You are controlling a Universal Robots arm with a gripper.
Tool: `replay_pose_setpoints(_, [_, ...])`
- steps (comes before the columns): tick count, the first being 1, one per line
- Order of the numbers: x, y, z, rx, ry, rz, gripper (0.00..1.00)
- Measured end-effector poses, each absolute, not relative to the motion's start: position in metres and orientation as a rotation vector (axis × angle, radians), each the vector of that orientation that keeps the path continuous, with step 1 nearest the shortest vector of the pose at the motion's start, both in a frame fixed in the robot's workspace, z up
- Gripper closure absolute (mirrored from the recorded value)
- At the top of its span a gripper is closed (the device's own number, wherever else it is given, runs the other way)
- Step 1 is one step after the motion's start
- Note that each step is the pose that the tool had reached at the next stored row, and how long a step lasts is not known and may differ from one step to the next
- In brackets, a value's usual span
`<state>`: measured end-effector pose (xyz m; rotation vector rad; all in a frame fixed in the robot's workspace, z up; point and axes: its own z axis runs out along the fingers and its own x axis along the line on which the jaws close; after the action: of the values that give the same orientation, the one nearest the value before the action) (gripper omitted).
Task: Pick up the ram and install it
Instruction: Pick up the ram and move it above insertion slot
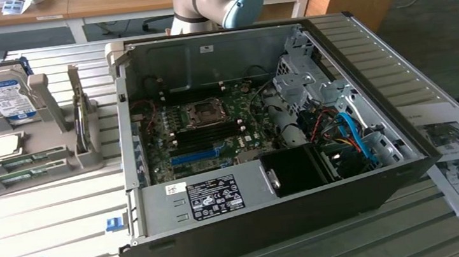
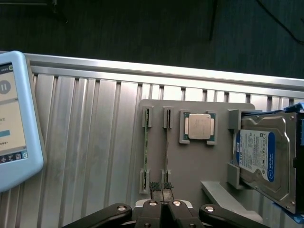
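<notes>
Nearest us, the gripper (image 2: pixel 161 186) hangs, fingers closed together, above two ram sticks (image 2: pixel 146 151) set on edge in a grey holder (image 2: pixel 199 161) at the exterior view's left; beyond we see a processor chip (image 2: pixel 198 127), a hard drive (image 2: pixel 259 156), and, to the holder's right in that exterior view, the open computer case (image 1: pixel 266 230).

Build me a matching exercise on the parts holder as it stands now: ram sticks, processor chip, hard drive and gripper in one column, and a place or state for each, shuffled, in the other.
Column one
1. ram sticks
2. processor chip
3. hard drive
4. gripper

Column two
A. lying flat, silver face up, in a square frame on the grey holder
B. shut, hovering above the holder
C. standing on edge, side by side, in narrow slots
D. blue and white label, propped at the holder's end

Pairs: 1-C, 2-A, 3-D, 4-B
</notes>
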<state>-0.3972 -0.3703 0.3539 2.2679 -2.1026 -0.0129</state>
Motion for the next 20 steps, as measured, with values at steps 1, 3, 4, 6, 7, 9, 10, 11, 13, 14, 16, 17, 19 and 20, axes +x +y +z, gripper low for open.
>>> replay_pose_setpoints(1, [-0.3972, -0.3703, 0.3535, 2.268, -2.102, -0.013, 0.91])
replay_pose_setpoints(3, [-0.3972, -0.3703, 0.3531, 2.269, -2.101, -0.013, 0.91])
replay_pose_setpoints(4, [-0.3972, -0.3703, 0.3530, 2.269, -2.101, -0.013, 0.91])
replay_pose_setpoints(6, [-0.3972, -0.3703, 0.3529, 2.269, -2.101, -0.013, 0.91])
replay_pose_setpoints(7, [-0.3972, -0.3703, 0.3529, 2.269, -2.101, -0.013, 0.91])
replay_pose_setpoints(9, [-0.3972, -0.3703, 0.3529, 2.269, -2.101, -0.013, 0.91])
replay_pose_setpoints(10, [-0.3972, -0.3703, 0.3529, 2.269, -2.101, -0.013, 0.91])
replay_pose_setpoints(11, [-0.3972, -0.3703, 0.3529, 2.269, -2.101, -0.013, 0.91])
replay_pose_setpoints(13, [-0.3972, -0.3703, 0.3529, 2.269, -2.101, -0.013, 0.91])
replay_pose_setpoints(14, [-0.3972, -0.3703, 0.3529, 2.269, -2.101, -0.013, 0.91])
replay_pose_setpoints(16, [-0.3972, -0.3703, 0.3529, 2.269, -2.101, -0.013, 0.91])
replay_pose_setpoints(17, [-0.3972, -0.3703, 0.3529, 2.269, -2.101, -0.013, 0.90])
replay_pose_setpoints(19, [-0.3972, -0.3703, 0.3529, 2.269, -2.101, -0.013, 0.84])
replay_pose_setpoints(20, [-0.3972, -0.3703, 0.3529, 2.269, -2.101, -0.013, 0.84])
